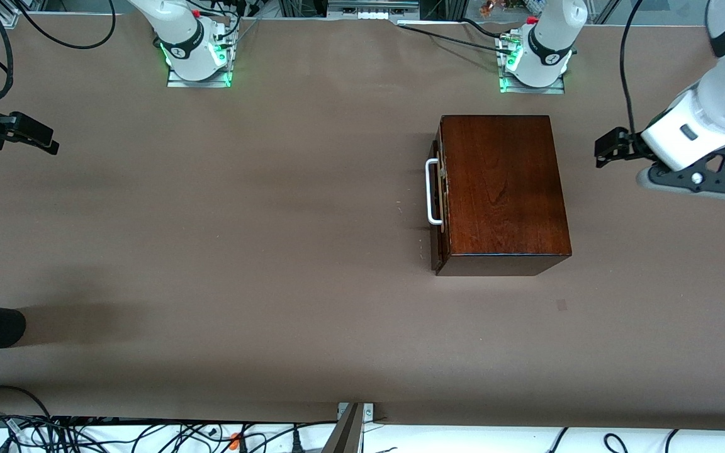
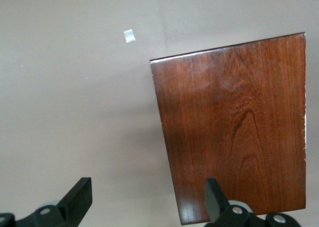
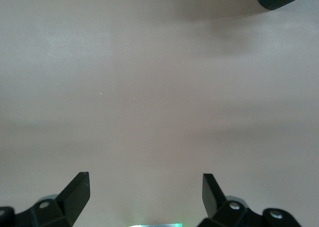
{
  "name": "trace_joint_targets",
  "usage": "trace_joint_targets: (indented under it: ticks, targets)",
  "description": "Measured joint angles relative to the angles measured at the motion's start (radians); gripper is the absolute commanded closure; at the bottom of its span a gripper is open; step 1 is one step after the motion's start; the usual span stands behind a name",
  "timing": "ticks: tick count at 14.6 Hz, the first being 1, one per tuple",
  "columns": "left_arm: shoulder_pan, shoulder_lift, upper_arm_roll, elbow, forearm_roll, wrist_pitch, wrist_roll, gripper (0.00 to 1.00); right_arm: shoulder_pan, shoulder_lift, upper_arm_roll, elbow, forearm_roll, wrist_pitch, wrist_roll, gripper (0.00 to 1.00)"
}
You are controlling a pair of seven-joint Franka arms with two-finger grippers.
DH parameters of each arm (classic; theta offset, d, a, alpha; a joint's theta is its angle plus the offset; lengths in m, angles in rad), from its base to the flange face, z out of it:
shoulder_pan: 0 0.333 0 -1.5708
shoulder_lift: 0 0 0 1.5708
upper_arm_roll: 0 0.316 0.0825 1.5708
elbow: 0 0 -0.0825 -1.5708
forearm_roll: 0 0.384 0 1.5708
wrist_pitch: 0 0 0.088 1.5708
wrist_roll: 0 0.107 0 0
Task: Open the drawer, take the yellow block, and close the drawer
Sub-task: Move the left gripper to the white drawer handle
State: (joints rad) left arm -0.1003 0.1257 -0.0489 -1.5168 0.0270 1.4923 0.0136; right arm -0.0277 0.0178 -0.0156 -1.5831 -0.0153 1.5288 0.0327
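Box [image 1: 504, 192] toward left arm's end of table, drawer [image 1: 439, 201] shut, white handle [image 1: 432, 192] facing right arm's end; block unseen, likely inside. Risk: box sliding if handle pulled unbraced. Left gripper [image 2: 147, 202] spread wide, empty, beside box. Right gripper [image 3: 146, 194] spread wide, empty, over bare table, waiting

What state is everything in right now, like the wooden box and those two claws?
drawer: shut, flush in the wooden box.
white handle: untouched.
left gripper: open, empty, over the table beside the box.
right gripper: open, empty, over bare table at the right arm's end.
yellow block: not visible.
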Motion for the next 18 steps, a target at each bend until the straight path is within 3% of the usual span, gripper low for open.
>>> trace_joint_targets:
  ticks: [7, 15, 18]
  targets:
    - [-0.171, 0.161, -0.032, 0.055, 0.000, 0.113, -0.060, 0.00, 0.001, 0.001, 0.001, 0.000, 0.000, 0.000, 0.000, 0.00]
    - [-0.430, 0.271, -0.033, 0.057, 0.002, 0.197, -0.480, 0.00, 0.002, 0.001, 0.001, 0.000, 0.000, 0.000, 0.000, 0.00]
    - [-0.529, 0.327, -0.033, 0.056, 0.080, 0.231, -0.610, 0.00, 0.002, 0.003, 0.001, 0.000, 0.000, 0.000, 0.000, 0.00]
